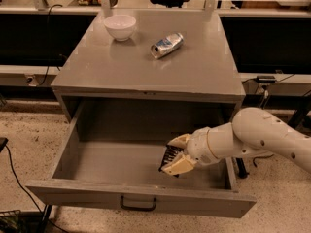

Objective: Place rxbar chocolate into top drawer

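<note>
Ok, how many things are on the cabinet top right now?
2: a white bowl back left and a can lying on its side mid-back. The pincer, inside the open top drawer, is releasing the rxbar chocolate.

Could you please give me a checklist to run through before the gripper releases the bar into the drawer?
1. top drawer pulled fully open: ok.
2. rxbar chocolate clamped in the gripper: no, already opening.
3. gripper inside the top drawer, right of centre, behind the front panel: ok.
4. rxbar chocolate resting on the drawer floor: cannot tell.
5. can and bowl on the cabinet top, away from the arm: ok.
</note>
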Tool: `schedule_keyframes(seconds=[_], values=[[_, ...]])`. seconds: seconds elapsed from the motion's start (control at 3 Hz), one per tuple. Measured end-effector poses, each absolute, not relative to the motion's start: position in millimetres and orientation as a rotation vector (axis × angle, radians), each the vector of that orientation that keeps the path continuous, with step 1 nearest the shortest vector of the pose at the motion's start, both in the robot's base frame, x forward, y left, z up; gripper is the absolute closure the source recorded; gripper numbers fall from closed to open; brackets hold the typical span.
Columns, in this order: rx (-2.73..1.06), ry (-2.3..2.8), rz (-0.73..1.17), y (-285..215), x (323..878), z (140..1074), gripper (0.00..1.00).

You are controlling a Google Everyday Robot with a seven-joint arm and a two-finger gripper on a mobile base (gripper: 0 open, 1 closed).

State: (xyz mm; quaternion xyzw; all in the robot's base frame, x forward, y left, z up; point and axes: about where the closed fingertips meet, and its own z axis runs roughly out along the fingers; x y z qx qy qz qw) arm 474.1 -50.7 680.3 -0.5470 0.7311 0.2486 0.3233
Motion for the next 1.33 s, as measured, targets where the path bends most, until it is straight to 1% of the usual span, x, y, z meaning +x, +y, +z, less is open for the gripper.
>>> schedule_keyframes(seconds=[0.33,0.67,1.0,1.33], values=[[-1.457,1.871,0.614,-52,476,670,0.35],[-1.423,1.845,0.648,-52,490,658,0.11],[-1.383,1.820,0.697,-51,504,655,0.00],[-1.262,1.753,0.698,-63,526,713,0.00]])
